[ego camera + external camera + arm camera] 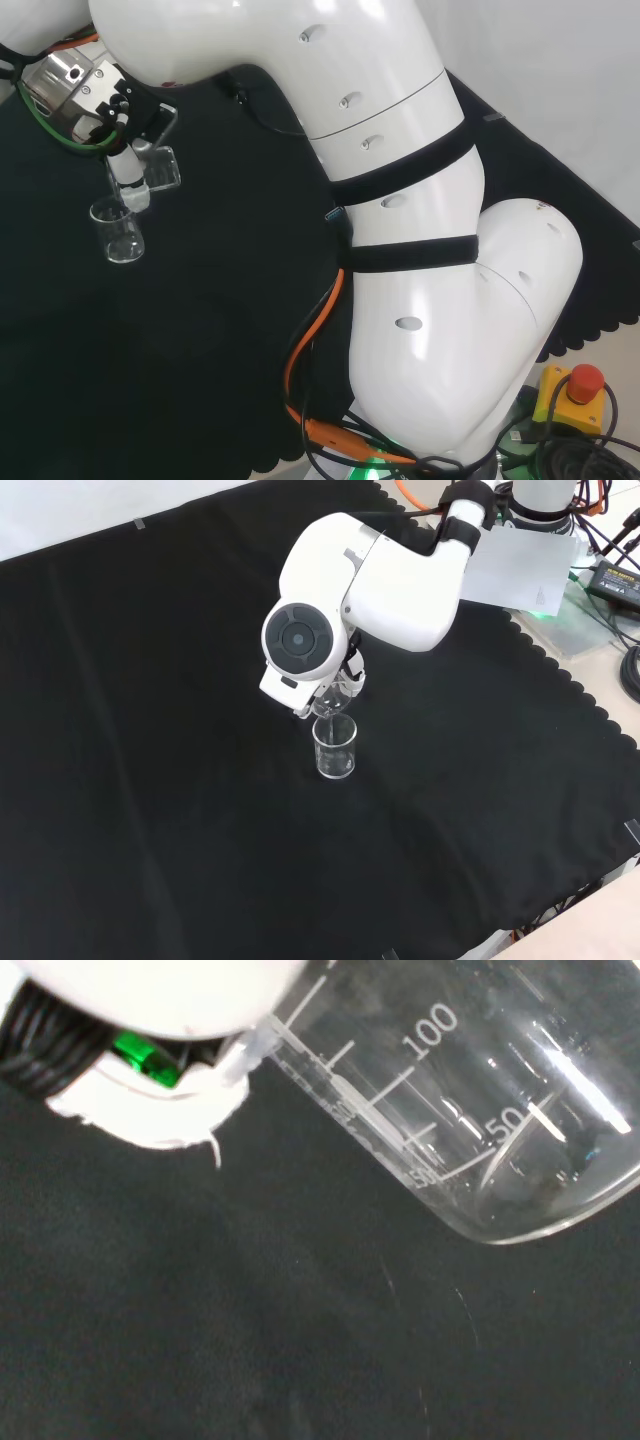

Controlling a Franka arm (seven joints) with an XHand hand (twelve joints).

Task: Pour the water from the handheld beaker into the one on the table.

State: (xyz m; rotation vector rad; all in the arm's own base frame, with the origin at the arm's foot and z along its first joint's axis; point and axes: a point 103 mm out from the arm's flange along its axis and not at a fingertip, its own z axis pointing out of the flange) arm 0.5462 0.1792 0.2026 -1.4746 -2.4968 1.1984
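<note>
Directly below the hand (128,165), toward the head view's left, the table beaker (118,232) stands upright, the handheld beaker (155,172), clasped in curled fingers, tilted with lip over its mouth.

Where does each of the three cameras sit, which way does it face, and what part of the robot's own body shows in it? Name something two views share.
Head view: behind and above the arm's base, looking over the white arm links at the black cloth; the hand is at upper left.
Front view: opposite the arm, looking down on the cloth; a white link with a grey cap stands before the hand.
Wrist view: at the wrist, looking past the hand at the tilted handheld beaker.
Shared: the head and front views both show the table beaker upright on the cloth.
</note>
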